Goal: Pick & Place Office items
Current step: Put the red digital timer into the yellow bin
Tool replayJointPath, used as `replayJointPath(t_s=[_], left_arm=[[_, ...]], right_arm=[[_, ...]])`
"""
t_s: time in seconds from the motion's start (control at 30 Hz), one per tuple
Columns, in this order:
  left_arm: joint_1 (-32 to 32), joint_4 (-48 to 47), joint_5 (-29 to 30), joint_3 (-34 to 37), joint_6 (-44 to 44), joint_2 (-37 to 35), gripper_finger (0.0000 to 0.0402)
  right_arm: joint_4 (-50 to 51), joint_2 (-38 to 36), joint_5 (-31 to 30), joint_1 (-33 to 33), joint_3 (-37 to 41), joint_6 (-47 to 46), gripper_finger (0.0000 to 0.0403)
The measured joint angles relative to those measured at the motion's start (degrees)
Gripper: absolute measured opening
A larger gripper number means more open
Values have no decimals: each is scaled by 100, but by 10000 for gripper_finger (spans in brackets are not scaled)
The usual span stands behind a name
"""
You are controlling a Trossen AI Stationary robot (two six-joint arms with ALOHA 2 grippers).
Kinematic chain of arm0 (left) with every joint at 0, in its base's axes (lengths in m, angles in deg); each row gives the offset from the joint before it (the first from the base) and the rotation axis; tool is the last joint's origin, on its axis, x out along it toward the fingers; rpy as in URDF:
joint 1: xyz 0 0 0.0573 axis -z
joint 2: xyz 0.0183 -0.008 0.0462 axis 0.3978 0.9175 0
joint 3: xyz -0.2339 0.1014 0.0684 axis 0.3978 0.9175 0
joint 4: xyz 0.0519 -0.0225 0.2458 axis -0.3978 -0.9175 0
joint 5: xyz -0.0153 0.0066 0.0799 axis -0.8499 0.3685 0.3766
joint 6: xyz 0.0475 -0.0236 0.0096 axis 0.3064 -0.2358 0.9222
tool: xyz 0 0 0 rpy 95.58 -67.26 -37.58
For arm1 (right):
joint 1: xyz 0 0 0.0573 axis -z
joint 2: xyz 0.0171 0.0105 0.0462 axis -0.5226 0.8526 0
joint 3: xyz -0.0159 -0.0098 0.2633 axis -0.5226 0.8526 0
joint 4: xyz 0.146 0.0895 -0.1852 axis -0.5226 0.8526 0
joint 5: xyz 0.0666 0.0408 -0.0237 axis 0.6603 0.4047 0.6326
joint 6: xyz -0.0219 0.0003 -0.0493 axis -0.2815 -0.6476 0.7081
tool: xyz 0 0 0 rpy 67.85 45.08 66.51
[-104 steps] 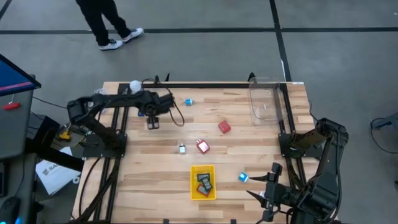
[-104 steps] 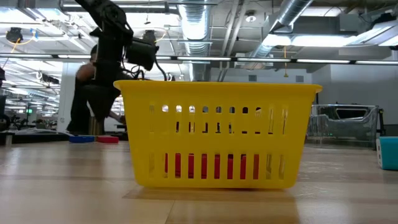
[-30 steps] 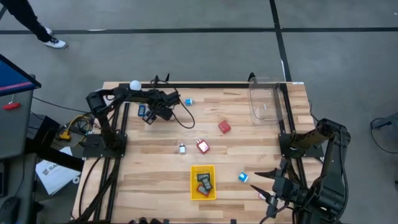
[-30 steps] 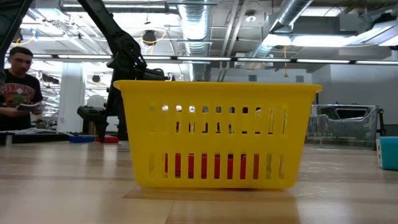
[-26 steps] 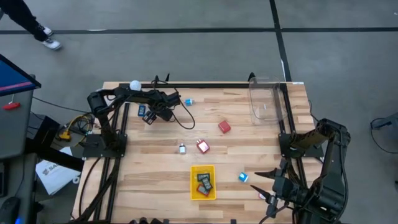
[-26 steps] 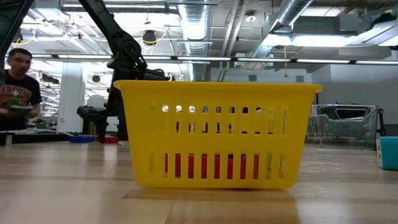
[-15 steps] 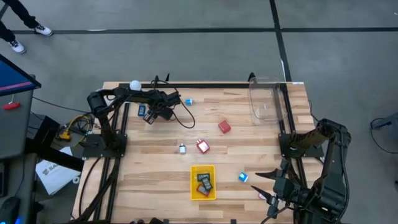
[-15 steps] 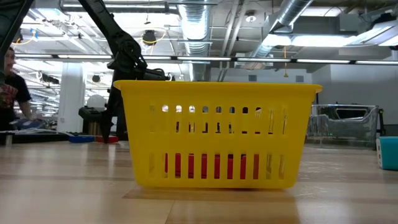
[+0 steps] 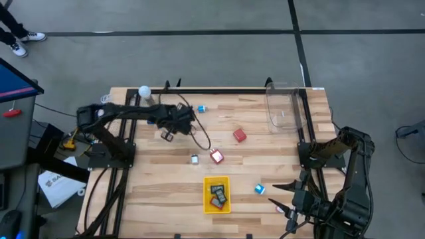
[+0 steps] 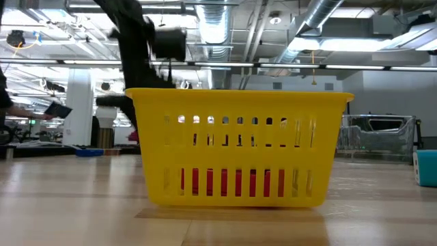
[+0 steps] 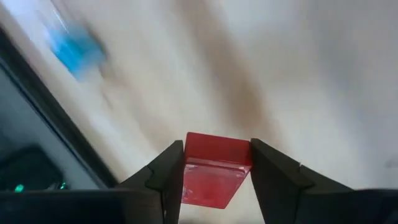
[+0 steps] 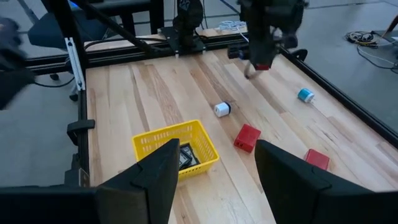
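A red block (image 11: 214,167) is clamped between the closed fingers of the left gripper (image 9: 168,135), now lifted off the table (image 9: 265,166) and swung nearer the yellow basket (image 9: 216,194). The right gripper (image 9: 287,201) is parked open near a blue block (image 9: 259,189).

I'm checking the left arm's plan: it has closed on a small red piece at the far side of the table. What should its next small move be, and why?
Probably carry it toward the yellow tray. The left gripper holds the red piece between its fingers, clear of the table in the right wrist view, and the tray already holds a few items. The right gripper waits open at the near edge.
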Motion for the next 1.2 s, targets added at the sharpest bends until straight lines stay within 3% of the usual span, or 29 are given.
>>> replayJointPath(t_s=[0.17, 0.3, 0.5, 0.73, 0.93, 1.2], left_arm=[[1086, 230, -591, -268, -1450, -669, 146], [1990, 967, -1037, -359, -2602, -931, 146], [3142, 2391, -1413, -359, -3884, -874, 147], [4245, 4049, -1517, -363, -4507, -432, 147], [4591, 4938, -1510, -361, -4908, 418, 147], [4284, 5245, -1423, -357, -4935, 960, 147]], right_arm=[[29, 0, -15, 0, 0, 17, 203], [32, -2, -17, -7, -2, 56, 203], [-21, -2, -29, -81, -2, 58, 203], [-118, -2, -204, -177, -2, -46, 203], [-245, -2, -317, -207, 24, -46, 203], [-319, -2, -315, -289, 24, -5, 203]])
